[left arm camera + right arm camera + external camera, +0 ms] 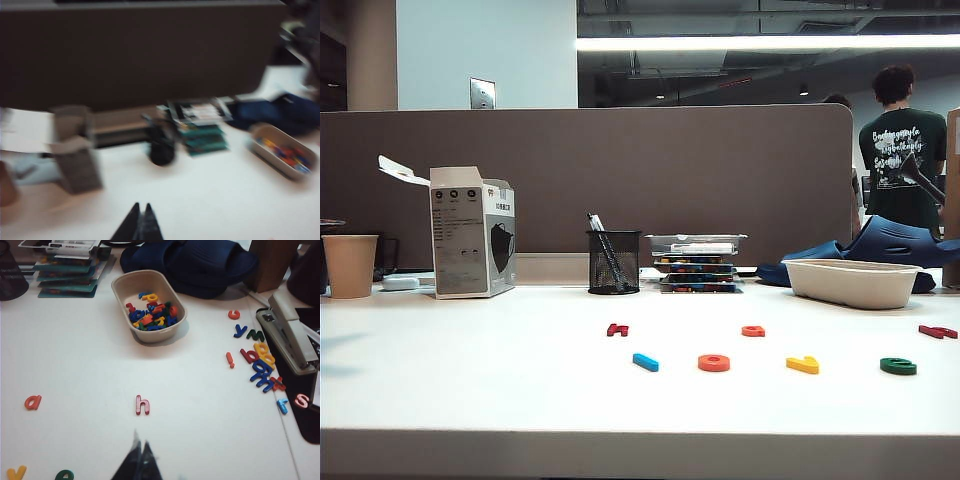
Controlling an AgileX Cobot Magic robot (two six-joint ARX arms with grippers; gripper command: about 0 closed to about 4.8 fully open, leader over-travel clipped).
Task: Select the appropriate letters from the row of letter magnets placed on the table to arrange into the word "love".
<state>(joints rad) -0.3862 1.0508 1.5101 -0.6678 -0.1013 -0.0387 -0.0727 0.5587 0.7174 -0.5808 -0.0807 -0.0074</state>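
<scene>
From the exterior view we see the wide white table [470, 370] with small flat plastic letter magnets lying on it: a blue straight bar [645, 362], an orange ring [714, 363], a yellow V shape [802, 365] and a green rounded e [898, 366] form a front row, each well apart from the next. Behind them lie a dark red blocky letter [617, 329], a smaller orange-red rounded letter [753, 331] and a red letter [938, 331] near the right edge. Further back stand a tan paper cup [349, 265], a white cardboard box [472, 245], a black mesh pen holder [613, 262], a stack of flat cases [697, 264] and a pale oval tray [852, 282]; neither arm shows here. In the blurred left wrist view, the left gripper [139, 226] hangs above bare table, its dark fingertips pressed together and empty. In the right wrist view, the right gripper [138, 460] is nearly closed, just in front of the red h [142, 405], with the orange-red a [33, 402] off to one side, and the tray [119, 289] holds a heap of coloured letters.
</scene>
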